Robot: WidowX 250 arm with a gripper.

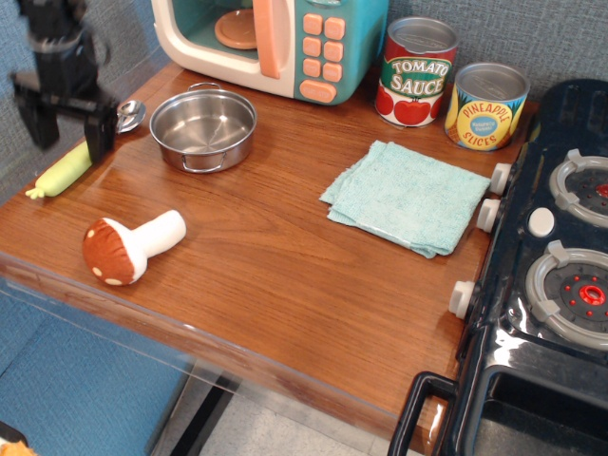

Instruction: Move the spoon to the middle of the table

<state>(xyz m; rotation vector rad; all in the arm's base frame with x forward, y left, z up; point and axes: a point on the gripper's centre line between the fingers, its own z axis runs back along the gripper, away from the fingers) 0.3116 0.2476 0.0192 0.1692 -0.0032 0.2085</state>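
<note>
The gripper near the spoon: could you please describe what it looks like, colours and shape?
The gripper is matte black all over, with a blocky body at the top, a crossbar beneath it, and two straight, flat fingers projecting down. It is slightly blurred, and no cables, labels or markings can be made out on it.

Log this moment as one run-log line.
phase: approach | gripper: open, above spoon handle | spoon: far-left table edge, ungrasped | centre: bare
</note>
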